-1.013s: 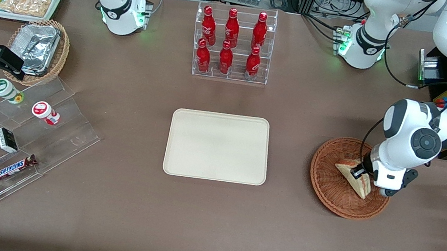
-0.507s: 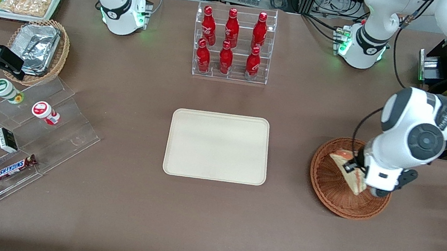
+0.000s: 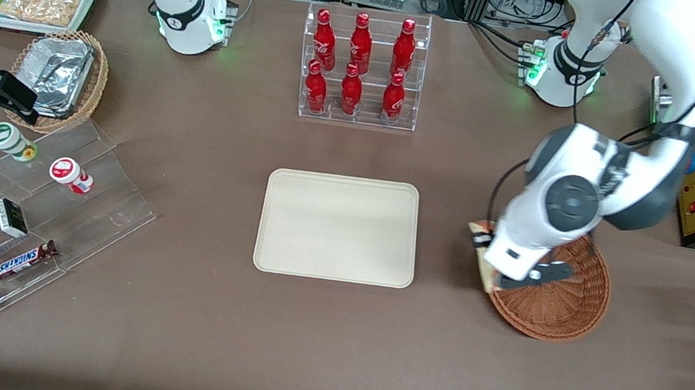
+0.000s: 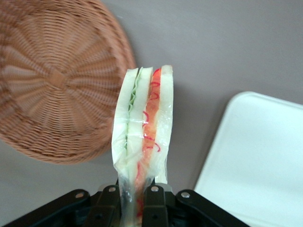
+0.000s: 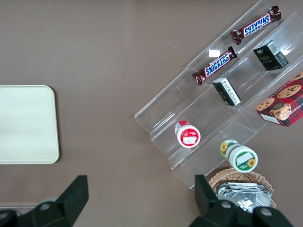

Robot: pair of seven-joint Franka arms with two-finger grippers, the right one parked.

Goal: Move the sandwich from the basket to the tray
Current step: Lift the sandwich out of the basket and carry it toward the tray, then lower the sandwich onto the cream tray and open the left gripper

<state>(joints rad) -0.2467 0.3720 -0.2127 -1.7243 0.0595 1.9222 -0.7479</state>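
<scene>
Brown desk (image 3: 170, 307) under everything, cut off at the picture edges. Cream tray (image 3: 339, 227) flat at mid-desk, bare; only one rounded corner of it in the left wrist view (image 4: 258, 156). Reddish-brown wicker basket (image 3: 568, 302) toward the working arm's end of the desk, well apart from the tray; about half of its bowl covered in the front view by the white left arm (image 3: 567, 205), the woven bottom shown bare in the wrist view (image 4: 57, 80). Left gripper (image 4: 132, 203) up above the basket's rim on the tray side, over the strip of desk between basket and tray; fingers (image 4: 152, 201) clamped on the sandwich (image 4: 143, 137). Sandwich off the basket, in the air, held by its end with the cut edge toward the wrist camera: green, white and red layers between pale bread, seemingly under clear wrap. Gripped end of the sandwich hidden between the fingers. In the front view only two small bits of the sandwich (image 3: 479, 233) visible past the wrist, the rest covered by the arm; gripper fingers partly visible there. Clear rack of red bottles (image 3: 361, 69) farther from the front camera than the tray.
</scene>
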